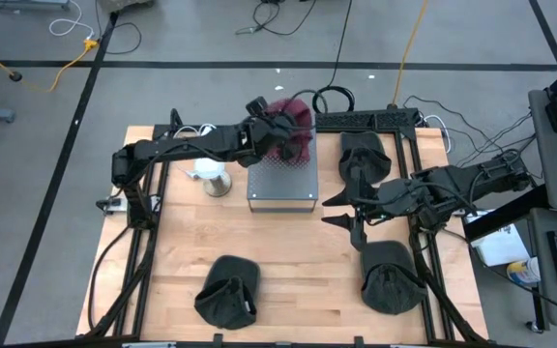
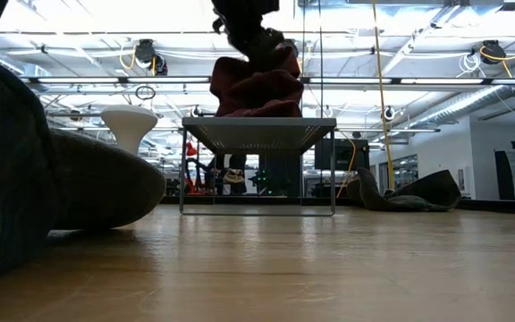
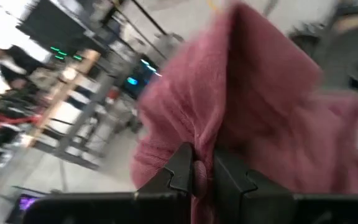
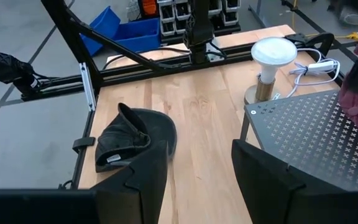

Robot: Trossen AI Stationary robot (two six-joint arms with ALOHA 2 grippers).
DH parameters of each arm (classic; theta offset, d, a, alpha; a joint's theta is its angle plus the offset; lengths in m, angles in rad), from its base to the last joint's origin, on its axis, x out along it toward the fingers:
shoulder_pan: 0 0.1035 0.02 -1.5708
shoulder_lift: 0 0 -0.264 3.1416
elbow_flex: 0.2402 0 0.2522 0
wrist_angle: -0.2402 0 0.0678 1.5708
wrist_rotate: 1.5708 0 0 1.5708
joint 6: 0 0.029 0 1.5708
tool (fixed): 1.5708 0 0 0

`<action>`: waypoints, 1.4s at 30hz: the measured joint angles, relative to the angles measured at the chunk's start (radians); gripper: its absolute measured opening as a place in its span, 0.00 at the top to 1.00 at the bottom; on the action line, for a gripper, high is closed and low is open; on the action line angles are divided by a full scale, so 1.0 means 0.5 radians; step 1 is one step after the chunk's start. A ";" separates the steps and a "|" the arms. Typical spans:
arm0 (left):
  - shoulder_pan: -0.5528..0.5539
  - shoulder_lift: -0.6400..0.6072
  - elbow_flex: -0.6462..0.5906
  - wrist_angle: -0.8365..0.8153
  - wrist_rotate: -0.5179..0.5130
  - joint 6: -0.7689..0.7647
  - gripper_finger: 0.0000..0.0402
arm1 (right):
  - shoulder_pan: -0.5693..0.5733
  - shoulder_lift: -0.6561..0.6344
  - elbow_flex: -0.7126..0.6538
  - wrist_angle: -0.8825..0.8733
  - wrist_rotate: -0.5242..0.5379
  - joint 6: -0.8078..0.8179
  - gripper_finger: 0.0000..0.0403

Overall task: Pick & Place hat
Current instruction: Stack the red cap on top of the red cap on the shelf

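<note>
- Workspace: wooden table (image 1: 288,261) with black rails along its left and right edges.
- Near edge, left: dark hat (image 1: 228,290), lying crumpled on the wood. The right wrist view shows the same dark hat (image 4: 129,143) beside a rail.
- Near edge, right: second dark hat (image 1: 389,278), lying against the right rail.
- Middle right: right gripper (image 1: 341,211), level above the table between the platform and the right rail, holding nothing. The right wrist view shows its two fingers (image 4: 143,177) spread apart with bare wood between them.
- Centre, farther back: grey perforated metal platform (image 1: 282,180), standing on thin legs.
- Left of the platform: white lamp-like fixture (image 1: 211,176), standing upright on the table just beside the platform.
- Right of the platform: third dark hat (image 1: 364,155), lying near the far right corner.
- Far edge of the platform: left gripper (image 1: 271,130), clamped on the maroon hat (image 1: 291,129). In the left wrist view, the fingertips (image 3: 182,163) pinch a fold of maroon fabric.
- Position of the maroon hat (image 2: 259,85): hanging bunched from the left gripper, over the platform top; the low view shows its lower edge at the platform surface, and actual contact cannot be confirmed.
</note>
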 joint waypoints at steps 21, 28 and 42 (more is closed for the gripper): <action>-0.053 0.278 -0.004 -0.298 0.236 -0.375 0.90 | 0.001 0.002 0.000 0.024 0.003 0.001 0.58; -0.051 0.266 -0.001 -0.294 0.227 -0.373 0.64 | 0.001 0.002 0.000 0.021 0.003 0.000 0.58; -0.117 0.174 -0.002 -0.305 0.069 -0.408 0.30 | 0.000 0.002 0.000 0.014 0.004 -0.013 0.58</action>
